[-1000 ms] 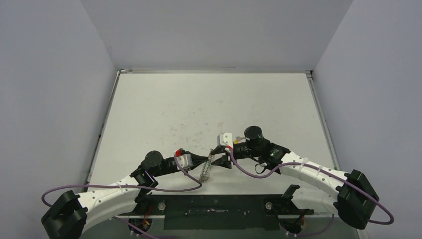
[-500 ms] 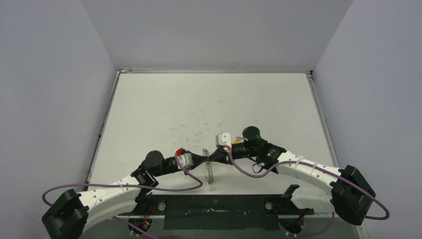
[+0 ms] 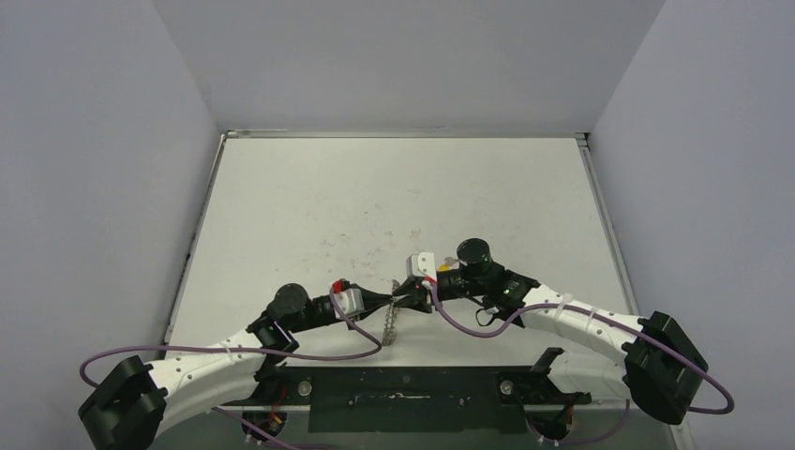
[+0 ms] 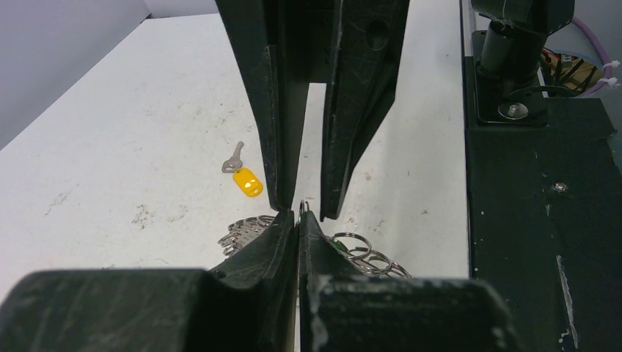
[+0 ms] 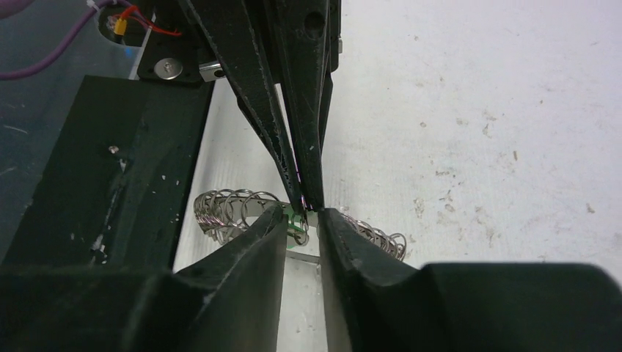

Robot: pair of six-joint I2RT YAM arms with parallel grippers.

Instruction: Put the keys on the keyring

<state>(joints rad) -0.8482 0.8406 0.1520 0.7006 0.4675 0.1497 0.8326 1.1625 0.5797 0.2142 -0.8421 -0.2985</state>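
- Left: The left gripper [image 4: 298, 220] is clamped tight, its tips together on the rim of the keyring [image 3: 389, 323]. It holds the ring off the table [image 3: 375, 206] near the front edge, as it did a second ago.
- Centre: The keyring showed a broader, tilted face a second earlier and now hangs almost edge-on, a thin silver strip below the two grippers. In the wrist views its small wire loops fan out to both sides of the pinch.
- Right: The right gripper [image 5: 302, 220] has barely moved and still meets the left one tip to tip. Its fingers stand a narrow gap apart astride the ring's edge, with a green key head [image 5: 295, 221] between them. Whether they pinch it cannot be told.
- Far right: The yellow-headed key [image 4: 244, 178] lies flat on the table, apart from the ring.
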